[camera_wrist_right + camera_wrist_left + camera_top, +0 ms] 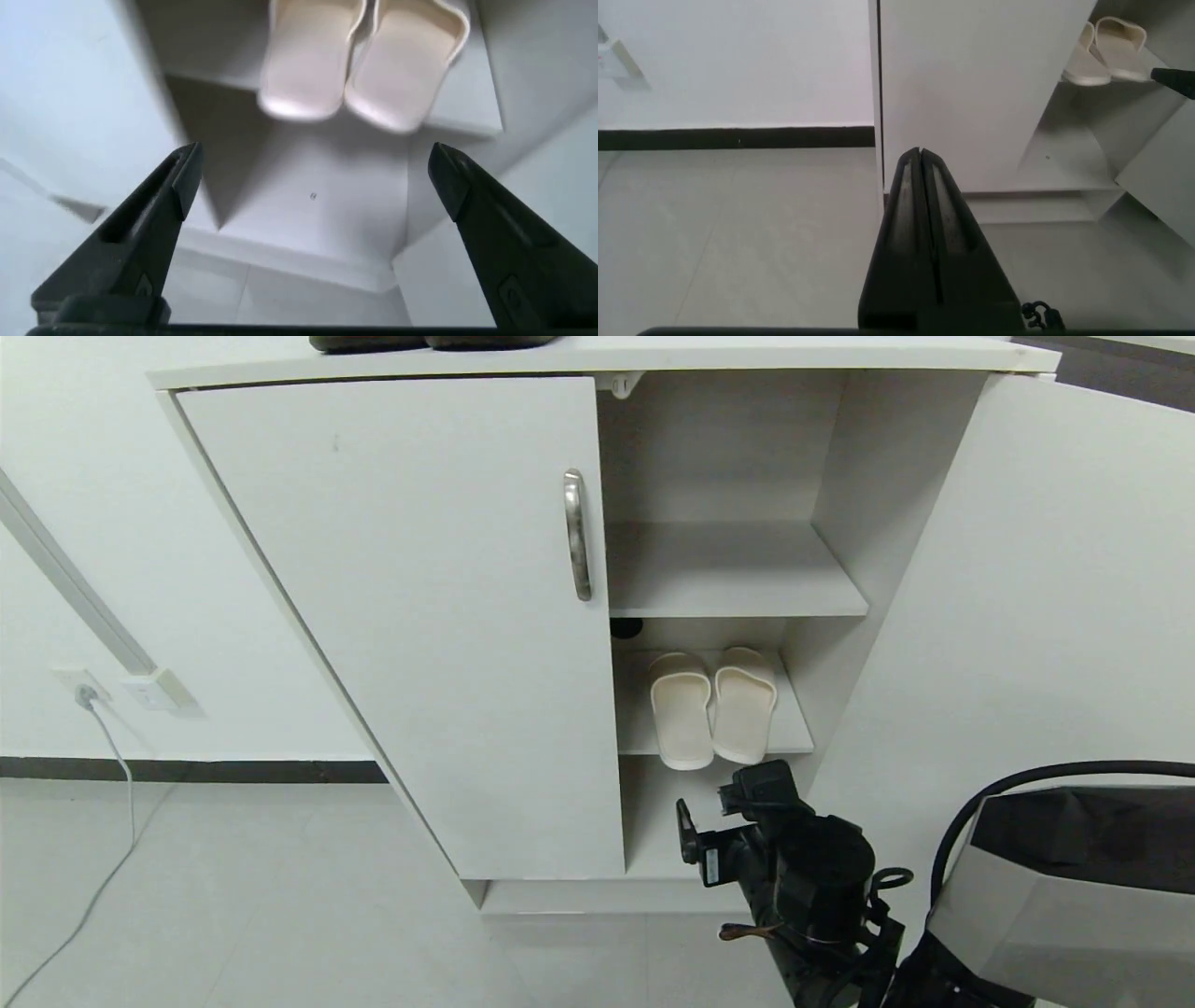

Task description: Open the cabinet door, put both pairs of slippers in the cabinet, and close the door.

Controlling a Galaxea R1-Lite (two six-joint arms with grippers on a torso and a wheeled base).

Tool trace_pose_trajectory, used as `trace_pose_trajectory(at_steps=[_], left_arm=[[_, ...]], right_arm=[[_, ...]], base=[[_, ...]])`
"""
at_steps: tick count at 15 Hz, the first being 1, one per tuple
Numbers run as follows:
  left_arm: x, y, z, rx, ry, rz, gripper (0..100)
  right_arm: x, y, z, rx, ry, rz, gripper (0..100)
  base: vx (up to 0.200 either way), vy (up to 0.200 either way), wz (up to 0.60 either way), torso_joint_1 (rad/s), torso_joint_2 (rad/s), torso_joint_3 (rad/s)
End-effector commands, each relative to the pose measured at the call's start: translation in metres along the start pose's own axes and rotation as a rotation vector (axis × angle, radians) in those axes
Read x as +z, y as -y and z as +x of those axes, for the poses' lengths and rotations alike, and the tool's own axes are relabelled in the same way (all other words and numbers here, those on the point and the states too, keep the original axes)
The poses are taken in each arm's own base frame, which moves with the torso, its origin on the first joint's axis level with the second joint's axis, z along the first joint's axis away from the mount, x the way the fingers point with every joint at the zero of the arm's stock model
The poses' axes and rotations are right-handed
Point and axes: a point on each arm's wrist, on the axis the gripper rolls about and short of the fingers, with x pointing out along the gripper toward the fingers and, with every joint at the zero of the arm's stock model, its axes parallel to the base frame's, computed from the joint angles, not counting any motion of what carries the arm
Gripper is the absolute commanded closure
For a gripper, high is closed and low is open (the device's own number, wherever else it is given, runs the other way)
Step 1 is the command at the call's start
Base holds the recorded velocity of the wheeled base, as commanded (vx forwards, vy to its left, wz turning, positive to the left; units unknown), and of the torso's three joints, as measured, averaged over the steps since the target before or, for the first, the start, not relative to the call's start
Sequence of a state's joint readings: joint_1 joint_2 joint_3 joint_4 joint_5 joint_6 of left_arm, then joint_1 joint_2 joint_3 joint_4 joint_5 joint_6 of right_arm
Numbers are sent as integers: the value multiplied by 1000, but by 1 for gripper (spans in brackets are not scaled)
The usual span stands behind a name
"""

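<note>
The white cabinet (392, 616) has its left door shut and its right door (1027, 616) swung wide open. A cream pair of slippers (714, 707) lies side by side on the middle shelf, toes inward, and also appears as cream slippers (364, 56) and cream slippers (1106, 47). A dark pair of slippers (434, 342) rests on the cabinet top. My right gripper (758, 782) hangs open in front of the bottom compartment, just below the cream pair, fingers spread with nothing between them (316, 159). My left gripper (920, 154) is shut and empty, low over the floor, facing the shut left door.
A metal handle (577, 534) runs down the shut left door. Another shelf (728, 569) sits above the cream pair. A wall socket with a grey cable (84, 693) is at the left. Pale floor tiles (233, 896) stretch in front of the cabinet.
</note>
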State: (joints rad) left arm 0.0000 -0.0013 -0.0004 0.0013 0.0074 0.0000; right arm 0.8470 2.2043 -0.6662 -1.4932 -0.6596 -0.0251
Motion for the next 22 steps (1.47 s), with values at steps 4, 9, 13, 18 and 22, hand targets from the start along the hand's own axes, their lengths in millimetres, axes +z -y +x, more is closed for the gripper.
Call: trace_pose_trajectory(at_steps=[4, 9, 13, 18, 22], left_arm=[[0, 0, 0, 2, -2, 2, 100], [0, 0, 0, 2, -2, 2, 100], [0, 0, 0, 2, 0, 2, 100], [0, 0, 0, 0, 0, 2, 100], [0, 0, 0, 0, -2, 2, 100]], right_arm=[[1, 0, -1, 3, 5, 4, 0], [2, 0, -2, 1, 15, 10, 0], [0, 1, -3, 1, 9, 6, 0], [0, 1, -3, 3, 8, 5, 0], [0, 1, -3, 1, 8, 5, 0]], base=[[0, 0, 0, 0, 0, 0], [0, 0, 0, 0, 0, 0], [0, 0, 0, 0, 0, 0], [0, 0, 0, 0, 0, 0], [0, 0, 0, 2, 4, 105]])
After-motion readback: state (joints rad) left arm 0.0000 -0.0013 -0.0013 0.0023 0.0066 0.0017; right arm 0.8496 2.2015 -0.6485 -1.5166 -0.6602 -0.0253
